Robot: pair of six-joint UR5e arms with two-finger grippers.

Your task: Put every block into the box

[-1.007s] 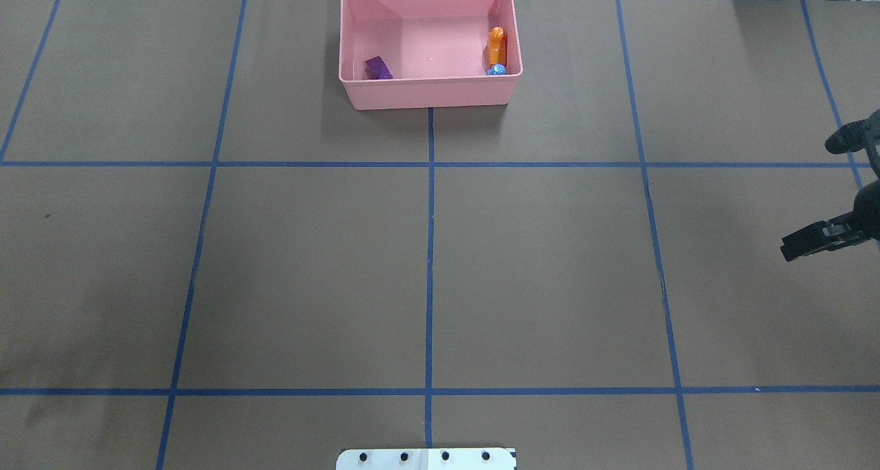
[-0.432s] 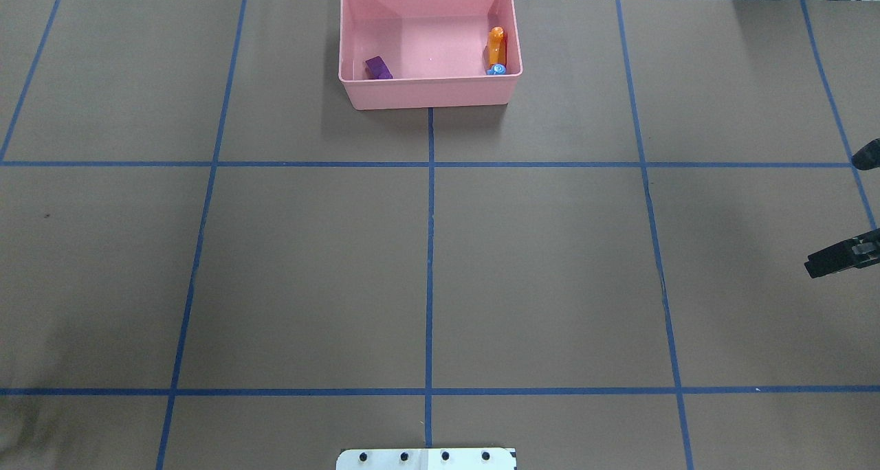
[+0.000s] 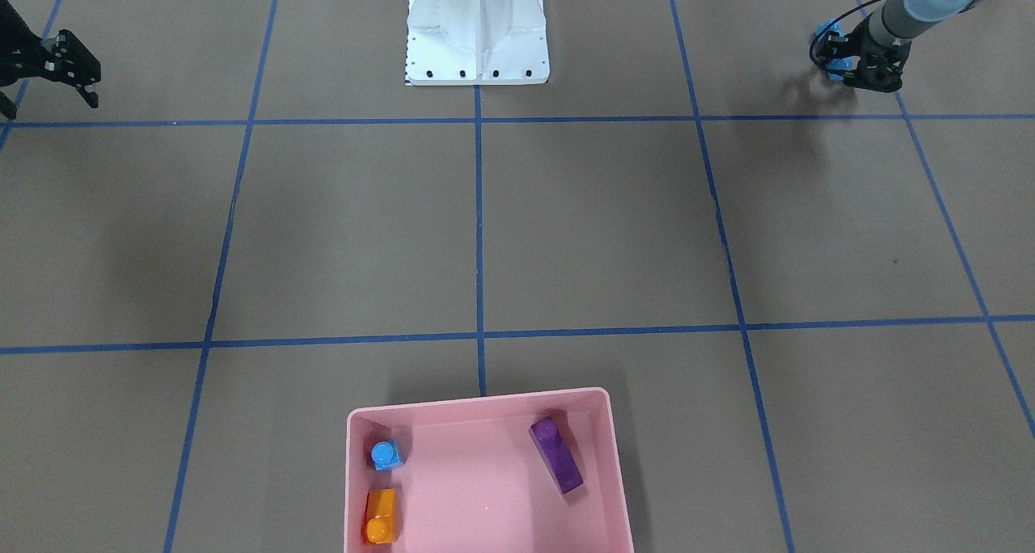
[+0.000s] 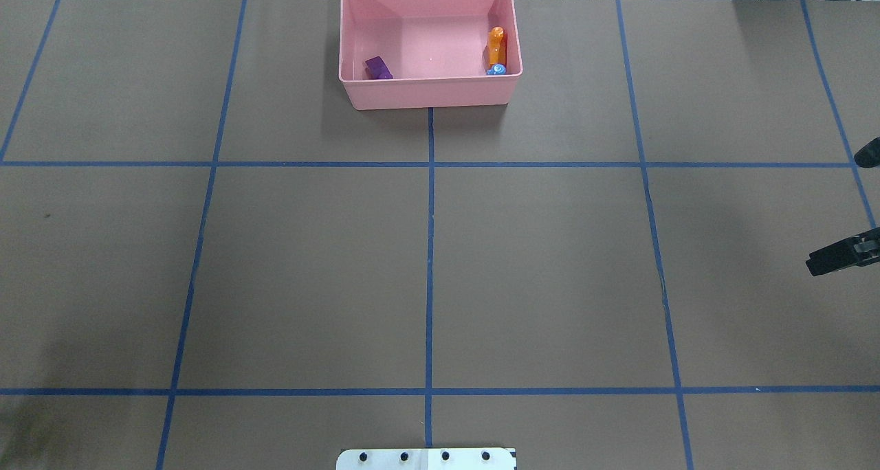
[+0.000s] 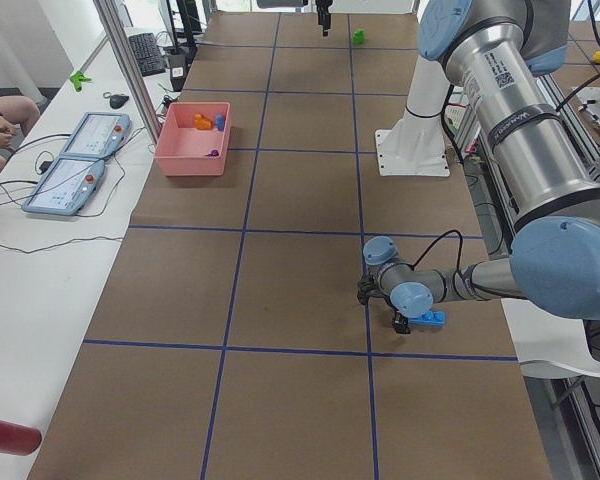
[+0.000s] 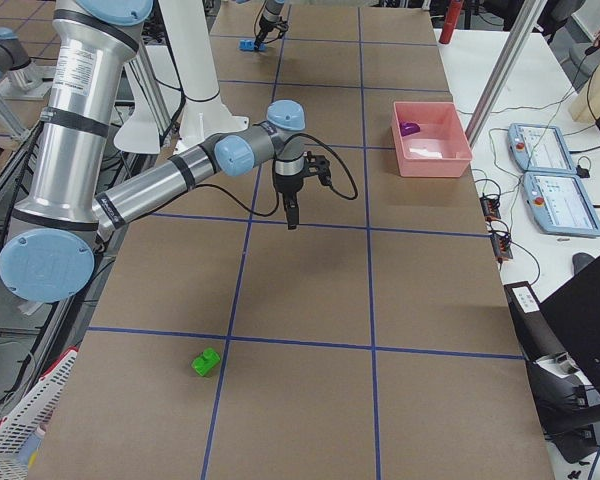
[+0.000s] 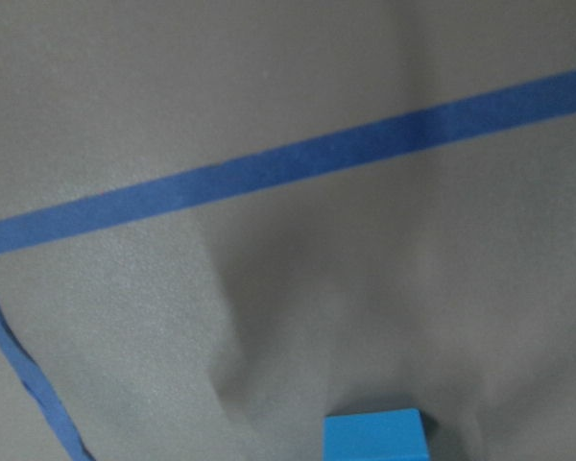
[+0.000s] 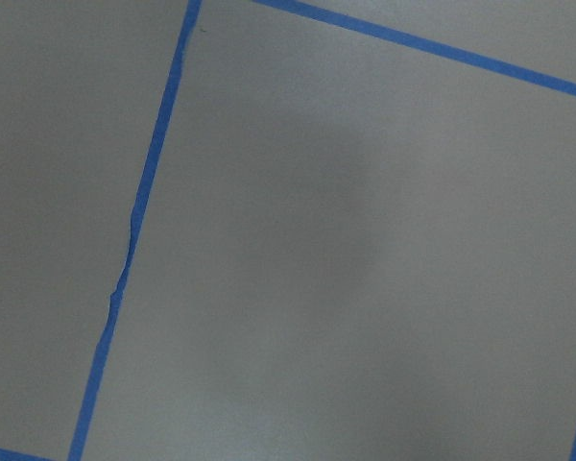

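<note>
The pink box is sitting at the far edge of the table, on the centre tape line. Three bricks are lying inside it. The purple brick is toward the robot's left. The tiny blue brick and orange brick are near each other against the opposite wall.

The long blue brick is lying on the table at the left gripper — the fingers are not clamping it; whether they are closing cannot be told.

The green brick is lying alone toward the robot's right end, well apart from the right gripper, which is hanging, fingers down, above bare table — its fingers are wide open.
</note>
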